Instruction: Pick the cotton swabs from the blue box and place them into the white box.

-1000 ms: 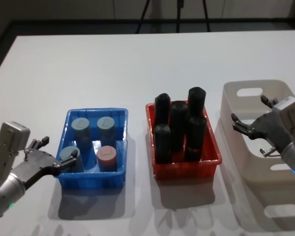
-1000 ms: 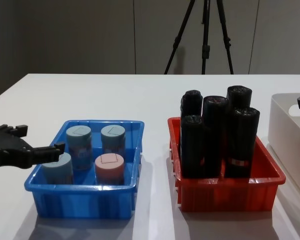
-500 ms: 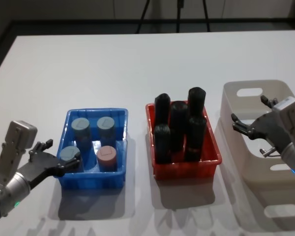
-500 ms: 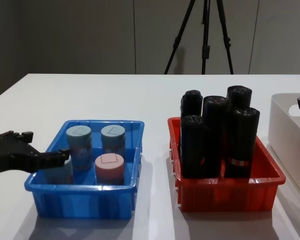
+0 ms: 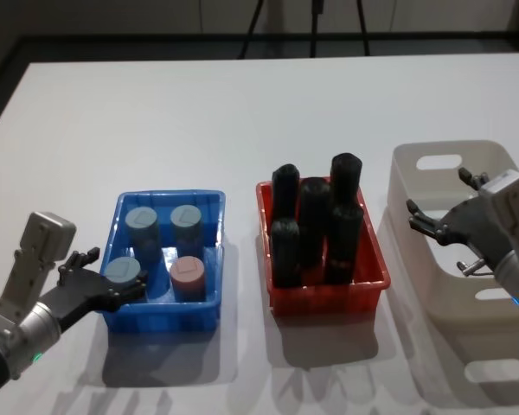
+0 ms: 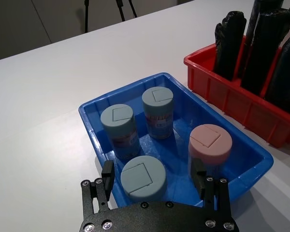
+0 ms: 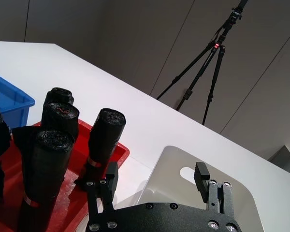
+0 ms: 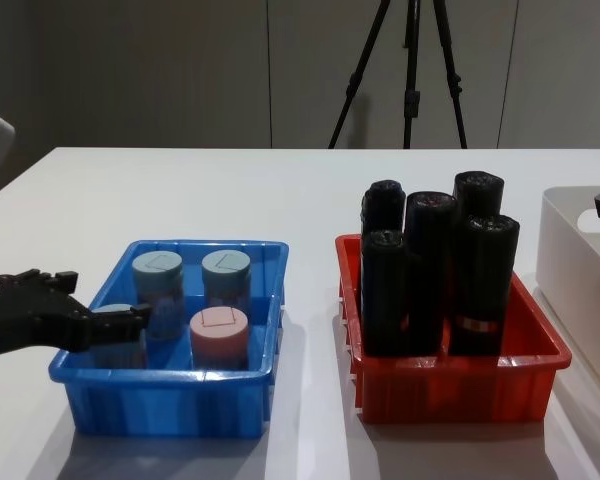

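cotton swabs [image 5: 189, 273] 4 | black rolls [image 5: 315, 216] 5 | boxes [image 5: 169, 195] 3

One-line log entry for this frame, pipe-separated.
phase: pre-grasp | left gripper: open, straddling near-left grey-blue tub in blue box | right gripper: open, over white box | cotton swabs: all four in blue box

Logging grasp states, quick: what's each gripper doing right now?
Left gripper: open, straddling a grey-blue-lidded clear cotton swab tub in the bright blue plastic tray.
Right gripper: open, empty, over the off-white plastic bin.
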{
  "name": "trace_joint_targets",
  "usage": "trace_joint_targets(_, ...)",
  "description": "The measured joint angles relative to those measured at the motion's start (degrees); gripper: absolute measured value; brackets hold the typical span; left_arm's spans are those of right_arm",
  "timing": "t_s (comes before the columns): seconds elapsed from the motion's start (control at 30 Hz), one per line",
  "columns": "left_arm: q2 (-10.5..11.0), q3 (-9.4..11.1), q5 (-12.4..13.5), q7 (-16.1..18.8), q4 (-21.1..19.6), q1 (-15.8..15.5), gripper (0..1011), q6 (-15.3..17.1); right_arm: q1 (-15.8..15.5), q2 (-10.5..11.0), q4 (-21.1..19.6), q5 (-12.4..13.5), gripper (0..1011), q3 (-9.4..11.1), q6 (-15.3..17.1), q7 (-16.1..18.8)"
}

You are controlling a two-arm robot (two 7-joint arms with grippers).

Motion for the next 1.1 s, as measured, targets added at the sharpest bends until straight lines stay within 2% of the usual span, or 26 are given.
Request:
trace_joint_targets(0.7,-2.5,-0.5,3.3,-1.4,2.8,-1.8,1001,1.2,0.0,0.0,0.0,0.0,1001,0.0,0.0,0.0)
trace_joint_targets(1.1,-3.6,-0.4,4.2,-2.4,5.4,-3.3,1001,1.3,0.0,0.0,0.0,0.0,1001,0.0,0.0,0.0)
